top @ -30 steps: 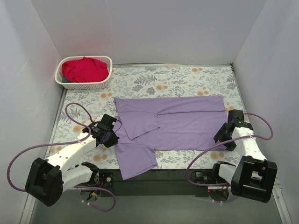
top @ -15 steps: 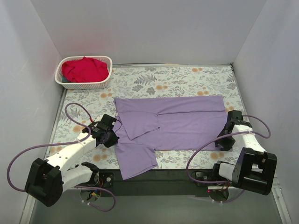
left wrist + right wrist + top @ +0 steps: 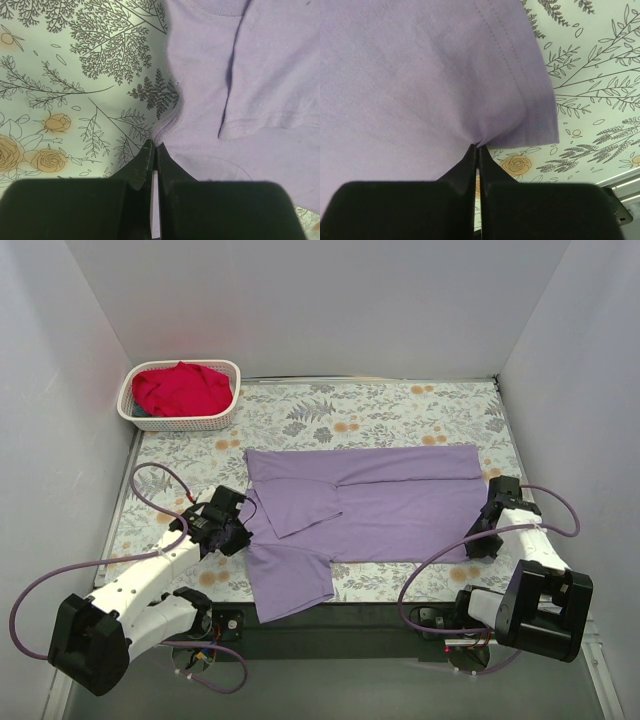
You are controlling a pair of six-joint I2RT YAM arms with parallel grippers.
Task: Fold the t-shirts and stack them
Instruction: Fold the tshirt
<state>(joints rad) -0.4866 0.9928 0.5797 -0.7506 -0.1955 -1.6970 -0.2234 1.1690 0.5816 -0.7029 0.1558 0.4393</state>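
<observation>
A lavender t-shirt (image 3: 380, 505) lies spread across the flower-patterned table, partly folded, one sleeve hanging toward the near edge. My left gripper (image 3: 243, 534) is shut on the cloth at the shirt's left edge; in the left wrist view the lavender t-shirt (image 3: 240, 100) puckers at the closed left gripper (image 3: 154, 146). My right gripper (image 3: 474, 540) is shut on the near right corner of the hem, where the right wrist view shows the lavender t-shirt (image 3: 420, 75) bunched into the closed right gripper (image 3: 478, 146). A red t-shirt (image 3: 180, 388) lies crumpled in the basket.
A white lattice basket (image 3: 226, 370) stands at the table's far left corner. Grey walls close in the table on three sides. The table's near edge is a dark strip (image 3: 380, 615) between the arm bases.
The right gripper has closed onto the shirt's near right hem corner. The left arm shifted slightly, dragging the shirt's left edge and hanging sleeve a little.
</observation>
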